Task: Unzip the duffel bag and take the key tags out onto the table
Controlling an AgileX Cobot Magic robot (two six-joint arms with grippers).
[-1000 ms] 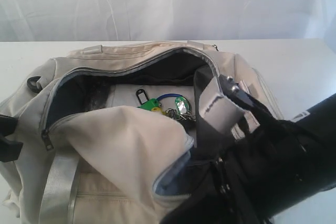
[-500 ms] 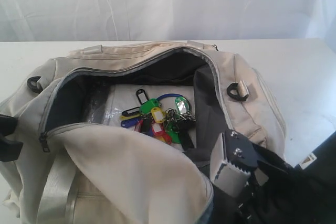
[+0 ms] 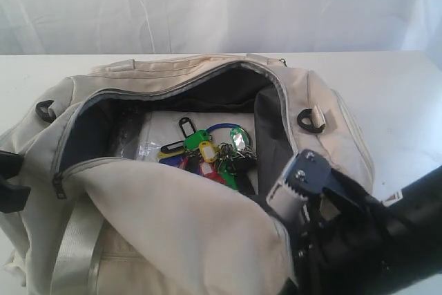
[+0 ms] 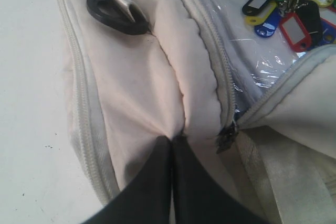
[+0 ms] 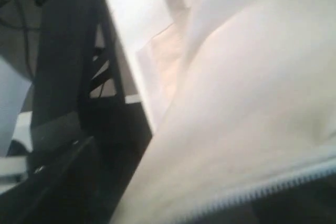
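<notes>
Big cream fabric duffel bag (image 3: 173,226) gapes unzipped, left hand (image 4: 172,139) pinching its end cloth, right hand (image 3: 293,195) at the rim (grip unreadable from here), with the coloured plastic key tags (image 3: 207,153) lying inside.

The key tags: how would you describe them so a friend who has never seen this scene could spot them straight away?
A big cream duffel bag lies unzipped on the white table. Through its open mouth, on the pale floor inside, lie the key tags. They are the only bright things there: small green, yellow, blue and red plastic tags bunched on metal rings.
</notes>
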